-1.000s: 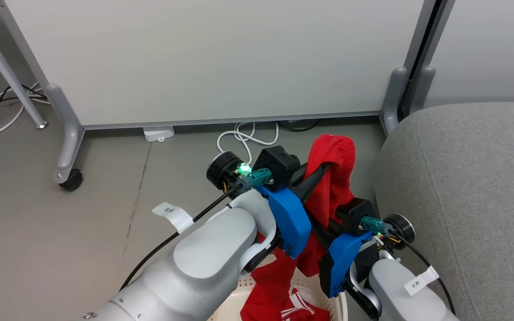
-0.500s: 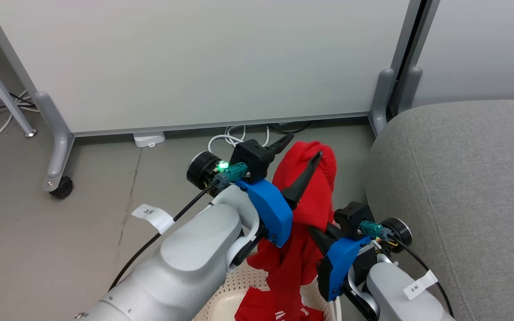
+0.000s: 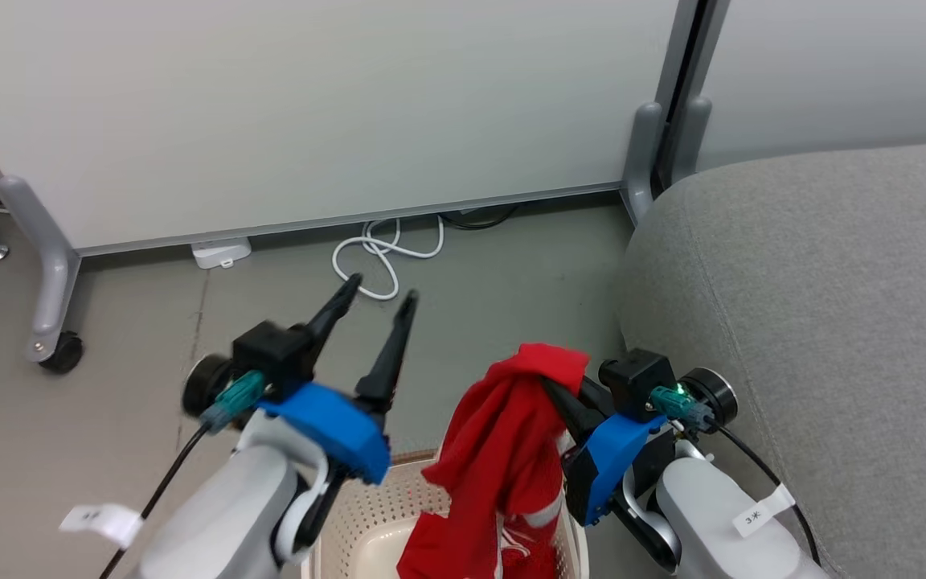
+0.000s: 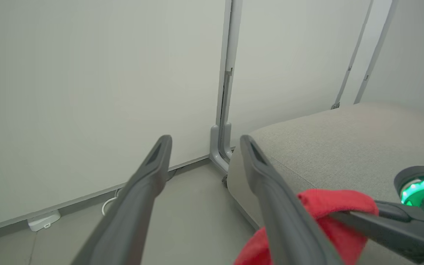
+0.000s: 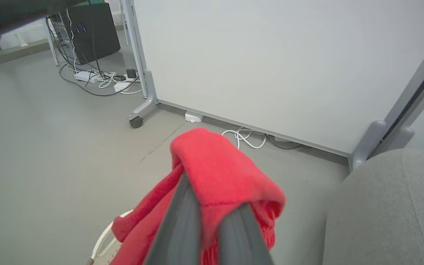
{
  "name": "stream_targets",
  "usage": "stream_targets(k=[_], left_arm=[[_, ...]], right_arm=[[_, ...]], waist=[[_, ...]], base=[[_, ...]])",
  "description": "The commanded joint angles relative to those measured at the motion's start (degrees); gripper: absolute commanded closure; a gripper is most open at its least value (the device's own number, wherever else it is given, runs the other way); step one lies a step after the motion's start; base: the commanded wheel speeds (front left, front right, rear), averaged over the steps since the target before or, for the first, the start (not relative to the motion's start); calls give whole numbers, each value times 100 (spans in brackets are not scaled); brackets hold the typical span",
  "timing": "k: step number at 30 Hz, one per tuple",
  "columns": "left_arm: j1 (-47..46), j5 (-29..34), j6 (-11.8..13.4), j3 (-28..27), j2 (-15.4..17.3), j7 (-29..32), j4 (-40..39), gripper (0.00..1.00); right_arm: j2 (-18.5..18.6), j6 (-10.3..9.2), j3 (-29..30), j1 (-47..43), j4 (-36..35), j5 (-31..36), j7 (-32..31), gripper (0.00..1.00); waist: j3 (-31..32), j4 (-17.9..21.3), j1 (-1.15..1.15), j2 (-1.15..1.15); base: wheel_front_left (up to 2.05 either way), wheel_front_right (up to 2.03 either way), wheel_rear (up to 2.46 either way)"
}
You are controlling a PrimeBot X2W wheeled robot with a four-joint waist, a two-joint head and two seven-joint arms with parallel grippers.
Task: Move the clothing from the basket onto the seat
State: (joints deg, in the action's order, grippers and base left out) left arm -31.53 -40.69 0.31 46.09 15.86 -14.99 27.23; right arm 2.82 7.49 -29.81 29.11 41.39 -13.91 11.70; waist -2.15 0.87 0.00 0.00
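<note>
A red piece of clothing (image 3: 503,450) hangs over the basket (image 3: 366,515), draped across my right gripper (image 3: 561,400), which is shut on its top fold. The cloth's lower end, with white stripe trim, reaches down into the basket. In the right wrist view the clothing (image 5: 215,165) covers the tips of my right gripper (image 5: 212,217), and the basket rim (image 5: 101,239) shows below. My left gripper (image 3: 379,291) stands open and empty to the left of the clothing, apart from it. The left gripper (image 4: 206,141) points toward the partition panels. The grey seat (image 3: 817,305) lies just right of my right arm.
White partition panels (image 3: 310,104) stand behind on grey feet with a castor (image 3: 61,354). A coiled white cable (image 3: 387,253) and a small white plug box (image 3: 220,252) lie on the grey floor at their base. More cables and a dark box (image 5: 90,29) sit far left.
My left gripper opened, let go of the clothing and drew away to the left. The clothing now hangs lower, from the right gripper alone. The head camera has turned to the right.
</note>
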Motion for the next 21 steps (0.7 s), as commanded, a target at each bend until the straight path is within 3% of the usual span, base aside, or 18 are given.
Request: stream_targets(k=[1,6,12,14,21], left_arm=[[357,161,110,-301,161,-25,-281,0],[1478,692,277,-1301,418,-26,-1135,0],[2285,1042,322,-2195,296,-27,-1654,0],[2674,1213,261,-2630,166,-27,-1840,0],[3194,1579,-15,-3179,-101,-28,-1939,0]], right_arm=[[13,1,54,-28,-124,76,46,100],[13,1,347,-215,-605,380,-1,100],[13,1,721,-541,-1260,698,-179,100],[13,1,966,-799,-1713,790,-338,100],[11,1,1398,-1421,-2731,820,-704,100]], waist=[[-29,83,0,0],[-148,343,0,0],[-206,683,0,0],[-225,944,0,0],[-295,1607,0,0]], base=[[0,0,0],[0,0,0],[0,0,0],[0,0,0],[0,0,0]])
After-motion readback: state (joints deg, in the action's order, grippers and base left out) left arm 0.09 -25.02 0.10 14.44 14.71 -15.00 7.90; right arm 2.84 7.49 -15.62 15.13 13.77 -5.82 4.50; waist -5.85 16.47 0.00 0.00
